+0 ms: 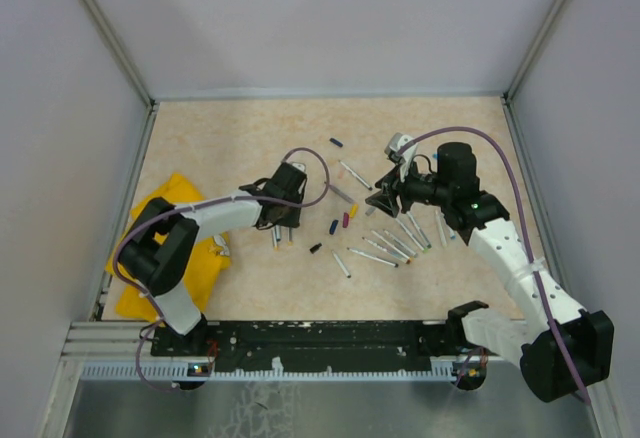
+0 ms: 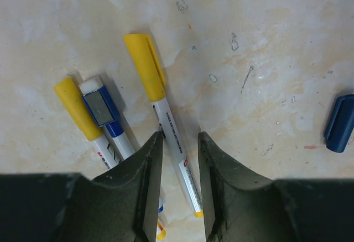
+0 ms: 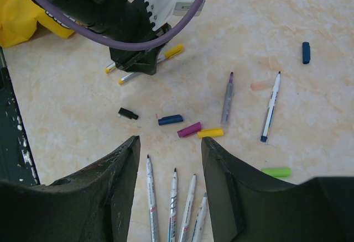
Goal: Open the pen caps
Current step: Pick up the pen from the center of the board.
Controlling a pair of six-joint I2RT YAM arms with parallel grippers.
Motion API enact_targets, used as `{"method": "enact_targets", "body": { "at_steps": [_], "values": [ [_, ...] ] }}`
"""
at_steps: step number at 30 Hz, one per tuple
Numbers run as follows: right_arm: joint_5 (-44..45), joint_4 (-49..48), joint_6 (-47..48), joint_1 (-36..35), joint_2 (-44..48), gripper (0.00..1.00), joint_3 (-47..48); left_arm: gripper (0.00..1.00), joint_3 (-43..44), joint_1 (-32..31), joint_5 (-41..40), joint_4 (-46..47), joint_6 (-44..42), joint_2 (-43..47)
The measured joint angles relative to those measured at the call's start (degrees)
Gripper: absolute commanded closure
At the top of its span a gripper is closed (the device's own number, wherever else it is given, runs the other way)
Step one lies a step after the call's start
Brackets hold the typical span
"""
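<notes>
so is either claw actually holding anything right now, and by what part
Nothing is held. The left claw straddles the barrel of a yellow-capped pen, unclamped; the right claw hangs open, empty.

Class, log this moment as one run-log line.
left gripper: open, straddling yellow-capped pen | right gripper: open, empty, near uncapped pens

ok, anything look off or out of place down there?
Nothing looks damaged or spilled. It is just scatter: a black cap, blue cap, magenta cap and yellow cap lie loose in the middle at odd angles, with a green cap off on its own. The yellow cloth is bunched up at far left.
</notes>
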State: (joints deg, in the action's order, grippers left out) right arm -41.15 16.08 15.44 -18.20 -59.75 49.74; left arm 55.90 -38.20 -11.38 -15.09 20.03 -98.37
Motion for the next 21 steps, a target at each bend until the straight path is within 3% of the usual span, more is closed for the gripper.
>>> {"method": "enact_targets", "body": {
  "at_steps": [4,14,21],
  "values": [
    [0.0,0.0,0.0,0.0,0.0,0.51,0.0,0.63,1.2,-0.5,-0.9,-1.4,-0.4,-0.9],
    [-0.2,0.0,0.0,0.0,0.0,0.51,-0.1,0.91,3.0,-1.0,-3.0,-3.5,-0.7,-2.0],
    [-1.1,-0.1,-0.2,0.0,0.0,0.51,-0.3,1.00,2.3,-1.1,-2.3,-3.3,-0.6,-1.2]
  ]
}}
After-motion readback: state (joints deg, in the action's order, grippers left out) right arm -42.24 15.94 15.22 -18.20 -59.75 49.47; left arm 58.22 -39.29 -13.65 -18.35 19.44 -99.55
